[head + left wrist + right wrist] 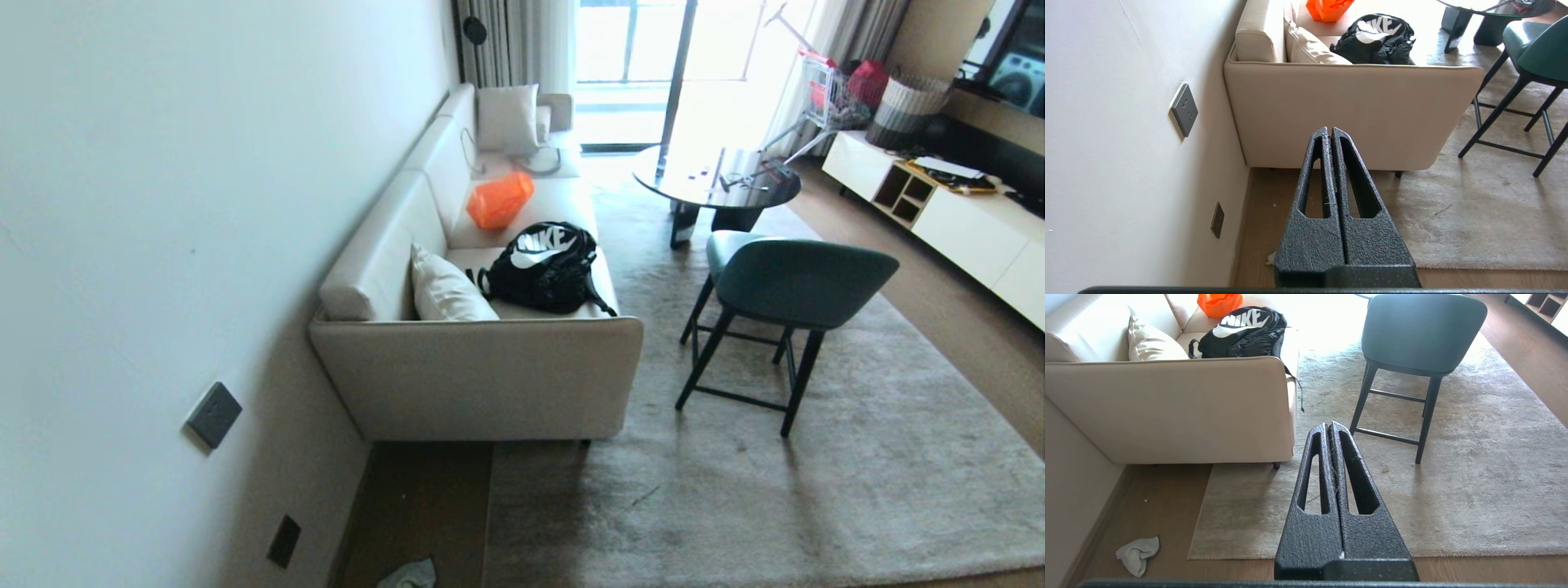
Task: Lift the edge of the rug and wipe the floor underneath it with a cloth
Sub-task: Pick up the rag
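We see the left gripper (1329, 132) with its two black textured fingers pressed together, nothing between them, held in the air above the strip of floor (1274, 220) that runs between the wall (1106, 122) and the rug. The right gripper (1329, 426) is likewise closed and empty, poised over the near part of the rug (1453, 498). Neither arm appears in the head view.

Beneath the grippers we find the rug edge (1202, 522): a straight side hem meeting the near hem at a square corner (1190, 557), lying flat on brown wood-grain planks. The cloth (1137, 553), a small crumpled pale rag, rests on the bare floor near the skirting, just beside that corner but apart from it; in the head view it shows at the lower border (412, 574).

Farther out, we note a cream sofa (490, 376) set along the wall, its end panel facing us and one foot on the rug. On its seat lie a white cushion (445, 290), a black backpack (547, 265) and an orange bag (498, 200). A dark green chair (784, 286) stands on the rug, with a round dark table (718, 184) behind it. A low white cabinet (963, 220) lines the right side, and bright glass doors (629, 49) close the far end. A grey wall plate (214, 414) sits above a dark one (283, 541).
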